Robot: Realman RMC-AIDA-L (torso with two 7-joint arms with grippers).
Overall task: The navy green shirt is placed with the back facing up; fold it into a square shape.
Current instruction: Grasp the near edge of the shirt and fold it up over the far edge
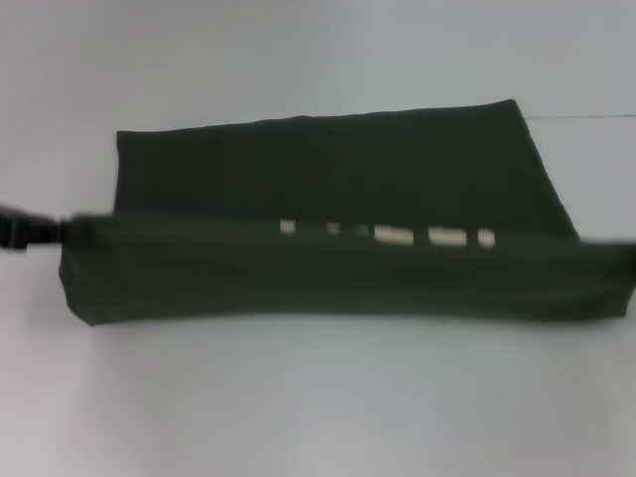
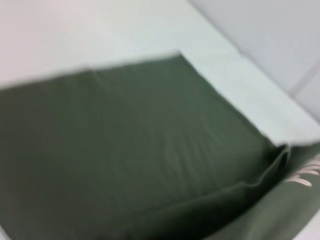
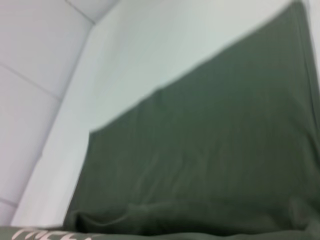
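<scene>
While lifted, navy green shirt (image 1: 328, 199) half-folded

Bright, even overhead light; soft shadow under shirt (image 1: 328, 199); all views motion-blurred, esp. wrist cams.

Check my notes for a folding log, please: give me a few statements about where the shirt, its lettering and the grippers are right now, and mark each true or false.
1. The navy green shirt lies on a white table. True.
2. The near band of the shirt is lifted, stretching across the head view. True.
3. Cream letters show along that band's upper edge. True.
4. The shirt is already a small square. False: it is a long wide shape, with its far part flat on the table.
5. The left gripper hangs at the shirt's far edge. False: it sits at the lifted band's left end.
6. The right gripper shows plainly in the head view. False: it is out of view.
</scene>
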